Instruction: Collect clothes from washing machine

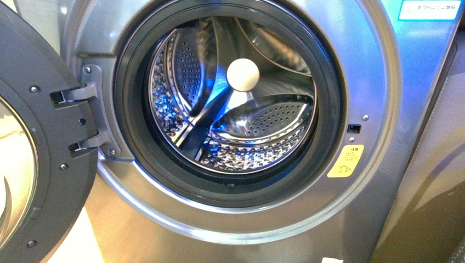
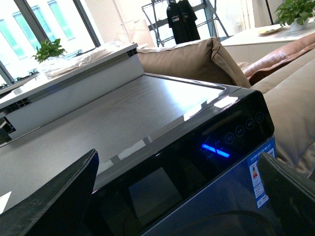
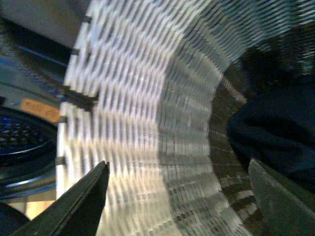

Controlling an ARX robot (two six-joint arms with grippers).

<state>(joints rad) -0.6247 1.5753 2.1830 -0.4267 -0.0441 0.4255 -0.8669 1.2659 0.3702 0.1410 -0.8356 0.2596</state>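
Note:
The washing machine [image 1: 378, 181] fills the front view, its round door [image 1: 49, 164] swung open to the left. Its steel drum [image 1: 247, 126] with the white hub [image 1: 242, 74] holds no cloth that I can see. The clothes [image 3: 275, 123] show as a dark navy heap inside a woven basket [image 3: 147, 98] in the right wrist view. My right gripper [image 3: 178, 163] hangs open over the basket wall, beside the clothes and holding nothing. Up over the machine's grey top [image 2: 123, 113] and black control panel [image 2: 211, 147], my left gripper [image 2: 177, 155] is open and empty. Neither arm shows in the front view.
A yellow sticker [image 1: 345, 160] sits right of the drum mouth. A tan sofa [image 2: 197, 56] stands behind the machine and a white counter [image 2: 69, 78] beside it. In the right wrist view the basket stands close to the machine's front [image 3: 19, 142].

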